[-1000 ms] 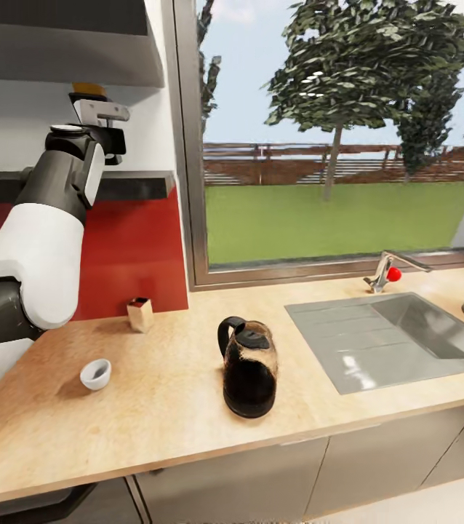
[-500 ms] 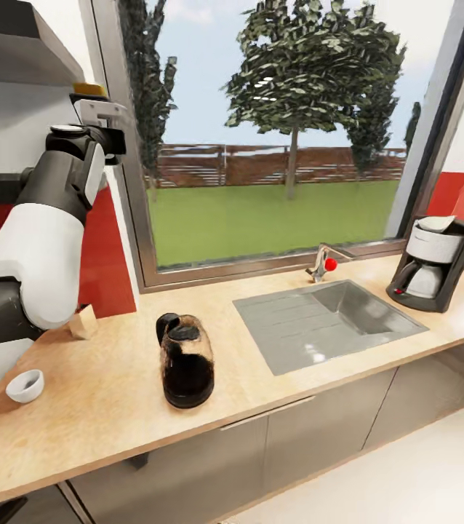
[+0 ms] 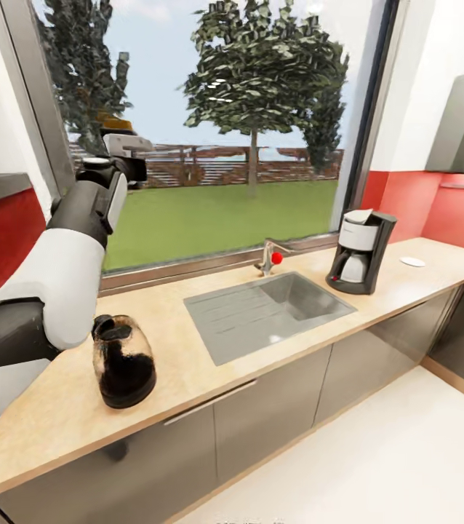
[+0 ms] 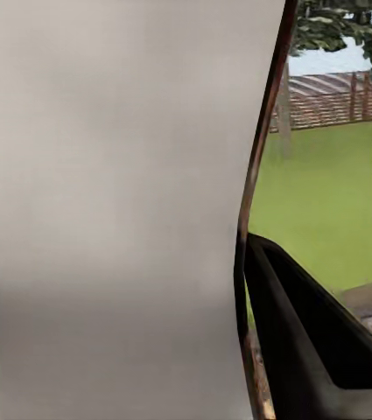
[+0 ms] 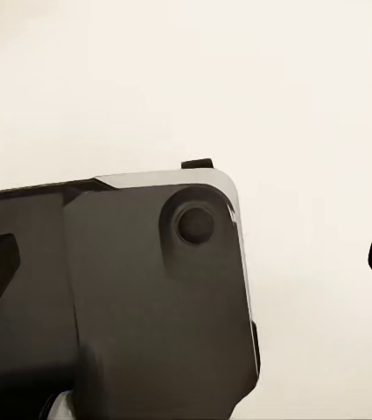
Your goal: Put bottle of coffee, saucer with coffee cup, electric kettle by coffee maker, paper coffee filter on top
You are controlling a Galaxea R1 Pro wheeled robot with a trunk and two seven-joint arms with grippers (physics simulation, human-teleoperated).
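Head view: beige kitchen countertop (image 3: 181, 364), window (image 3: 210, 124).

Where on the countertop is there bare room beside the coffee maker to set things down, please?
Bare patch between the coffee maker and the saucer, and along the front edge before it. Its other side borders the sink. Open worktop also lies between sink and kettle.

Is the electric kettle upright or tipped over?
Upright: the electric kettle stands on its black base on the kitchen countertop, dark lid on top.

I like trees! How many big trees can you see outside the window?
2. One big tree stands mid-window on the grass; another tree is behind the raised left arm. More may be hidden.
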